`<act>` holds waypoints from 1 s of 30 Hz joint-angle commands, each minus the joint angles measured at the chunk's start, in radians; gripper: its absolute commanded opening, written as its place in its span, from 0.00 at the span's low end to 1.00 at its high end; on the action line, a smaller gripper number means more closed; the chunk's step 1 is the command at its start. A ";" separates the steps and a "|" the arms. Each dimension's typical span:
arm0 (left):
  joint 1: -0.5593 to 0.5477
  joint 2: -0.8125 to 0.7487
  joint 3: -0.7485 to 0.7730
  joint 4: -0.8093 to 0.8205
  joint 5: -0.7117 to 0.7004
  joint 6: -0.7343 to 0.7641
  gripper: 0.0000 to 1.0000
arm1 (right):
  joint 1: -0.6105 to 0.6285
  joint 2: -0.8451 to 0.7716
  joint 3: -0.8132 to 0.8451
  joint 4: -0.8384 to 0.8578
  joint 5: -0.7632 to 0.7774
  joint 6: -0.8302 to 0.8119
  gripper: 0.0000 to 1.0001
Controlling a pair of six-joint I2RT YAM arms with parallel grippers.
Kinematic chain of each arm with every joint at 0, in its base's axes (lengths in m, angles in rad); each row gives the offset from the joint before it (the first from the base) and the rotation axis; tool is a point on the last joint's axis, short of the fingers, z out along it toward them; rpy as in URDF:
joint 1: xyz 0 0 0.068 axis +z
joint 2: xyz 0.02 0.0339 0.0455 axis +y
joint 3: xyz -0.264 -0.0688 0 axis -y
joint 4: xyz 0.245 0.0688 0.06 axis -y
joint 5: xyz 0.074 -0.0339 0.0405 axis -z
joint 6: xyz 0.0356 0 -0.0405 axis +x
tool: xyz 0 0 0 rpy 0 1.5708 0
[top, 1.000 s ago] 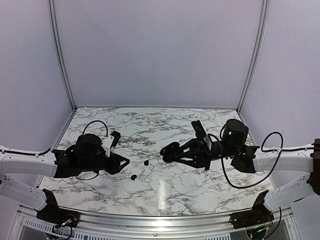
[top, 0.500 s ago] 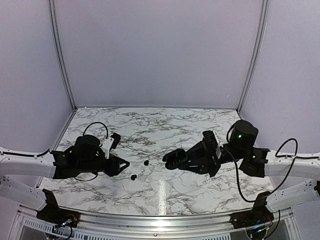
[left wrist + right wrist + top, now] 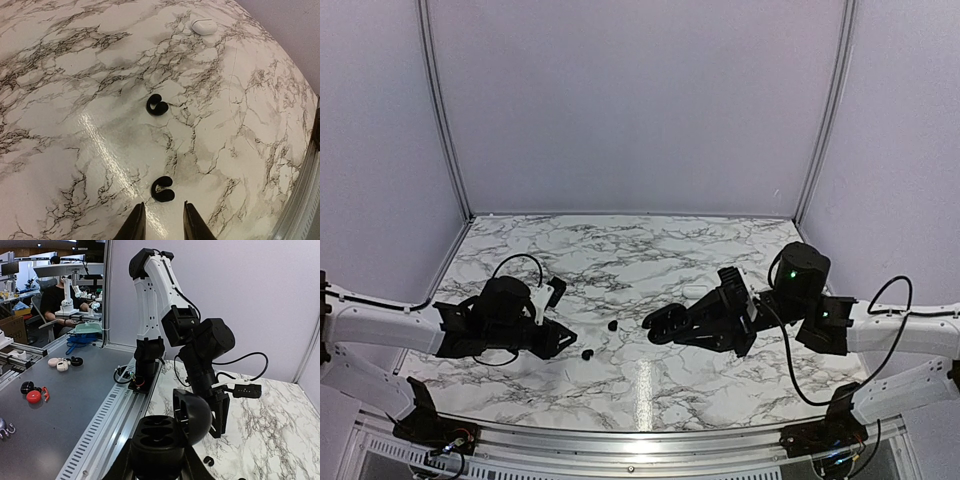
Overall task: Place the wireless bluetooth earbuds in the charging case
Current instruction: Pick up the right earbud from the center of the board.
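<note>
Our right gripper squeezed the charging case; our left gripper, jaws apart and empty, should grab an earbud next.

Two black earbuds lie apart on the table; the charging case is open.

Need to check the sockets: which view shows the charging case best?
Right wrist: the charging case is close up, lid open, both sockets empty. Top external shows only a small dark shape; left wrist misses it.
</note>
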 commanded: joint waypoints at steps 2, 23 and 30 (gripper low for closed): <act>0.007 0.069 0.045 -0.012 0.004 0.033 0.26 | 0.011 0.007 0.020 0.002 0.000 0.000 0.00; 0.003 0.238 0.157 -0.080 -0.026 0.090 0.20 | 0.011 0.036 0.038 -0.017 0.006 0.022 0.00; -0.015 0.300 0.174 -0.087 -0.033 0.106 0.19 | 0.011 0.039 0.040 -0.017 0.002 0.023 0.00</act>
